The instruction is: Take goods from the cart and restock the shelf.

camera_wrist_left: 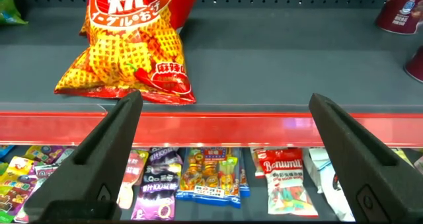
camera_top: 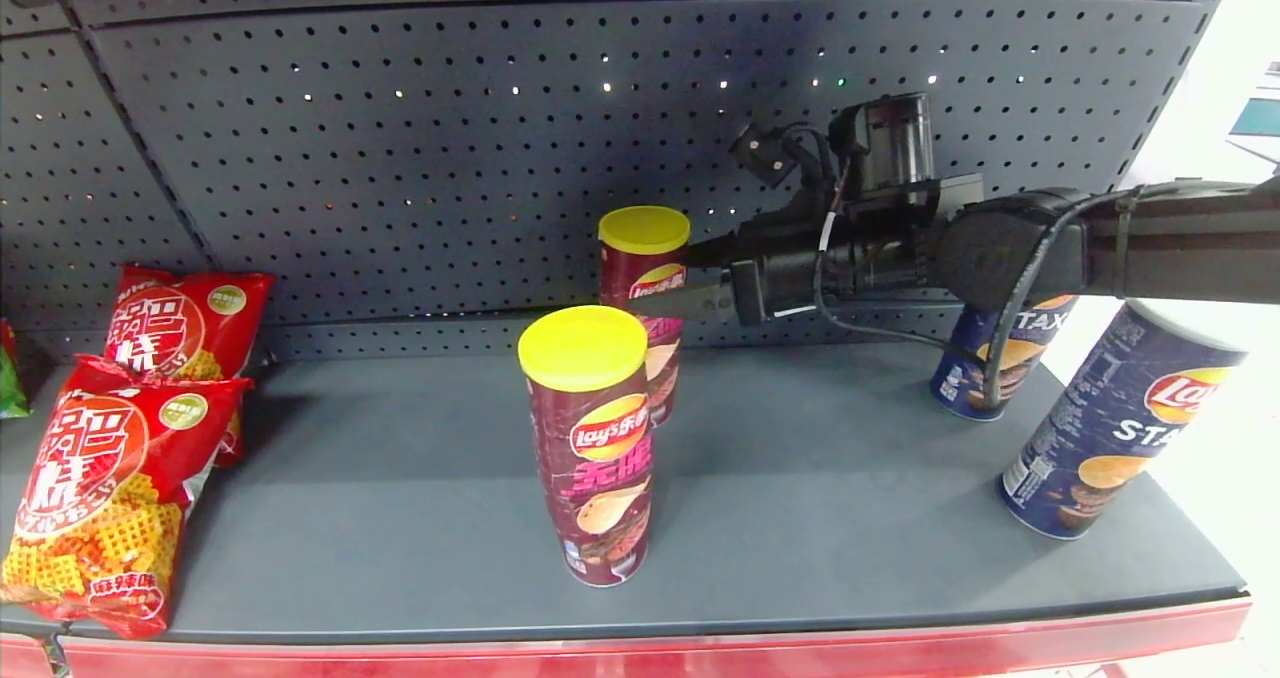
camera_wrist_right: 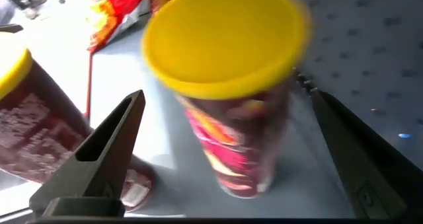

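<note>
Two maroon chip cans with yellow lids stand upright on the grey shelf. The front can is near the middle and the back can is close to the pegboard. My right gripper reaches in from the right with a finger on either side of the back can. In the right wrist view this can stands between the spread fingers of the right gripper, with a gap on both sides; the gripper is open. The front can shows beside it. My left gripper hangs open and empty before the shelf's red front edge.
Two dark blue chip cans stand at the shelf's right end. Two red waffle snack bags lie at the left; one bag is just beyond the left gripper. Small packets fill the shelf below. Pegboard closes the back.
</note>
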You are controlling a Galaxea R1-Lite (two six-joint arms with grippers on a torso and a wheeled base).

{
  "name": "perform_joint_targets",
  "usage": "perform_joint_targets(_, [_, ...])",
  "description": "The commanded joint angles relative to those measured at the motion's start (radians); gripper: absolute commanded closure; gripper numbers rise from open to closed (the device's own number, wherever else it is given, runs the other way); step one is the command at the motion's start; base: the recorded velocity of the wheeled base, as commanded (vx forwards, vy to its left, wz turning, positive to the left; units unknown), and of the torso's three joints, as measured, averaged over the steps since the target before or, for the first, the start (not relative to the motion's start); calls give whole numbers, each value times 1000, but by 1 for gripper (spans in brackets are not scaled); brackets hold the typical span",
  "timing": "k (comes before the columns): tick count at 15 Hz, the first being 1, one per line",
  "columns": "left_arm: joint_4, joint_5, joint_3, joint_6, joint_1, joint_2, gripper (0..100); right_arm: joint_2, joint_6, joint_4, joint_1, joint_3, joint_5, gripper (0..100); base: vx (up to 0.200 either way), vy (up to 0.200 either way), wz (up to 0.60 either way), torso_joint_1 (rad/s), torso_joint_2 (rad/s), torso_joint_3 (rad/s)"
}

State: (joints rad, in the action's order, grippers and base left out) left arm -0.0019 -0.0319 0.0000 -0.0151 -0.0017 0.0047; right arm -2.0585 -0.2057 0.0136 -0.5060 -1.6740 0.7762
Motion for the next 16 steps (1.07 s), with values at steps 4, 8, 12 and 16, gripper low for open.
perform_joint_targets(4, [-1, 0, 0, 0, 0, 1, 0, -8, 2, -6, -37, 0, 0, 0, 0, 0, 0, 0, 0, 0])
perform_joint_targets(8, [0, 0, 0, 0, 0, 1, 0, -18, 12, -7, -55, 0, -3, 0, 0, 0, 0, 0, 0, 0])
perform_joint_targets(12, [0, 0, 0, 0, 0, 1, 0, -26, 28, -9, -63, 2, -11, 0, 0, 0, 0, 0, 0, 0])
perform_joint_targets(16, [0, 0, 0, 0, 0, 1, 0, -57, 42, -9, -48, -1, -52, 0, 0, 0, 0, 0, 0, 0])
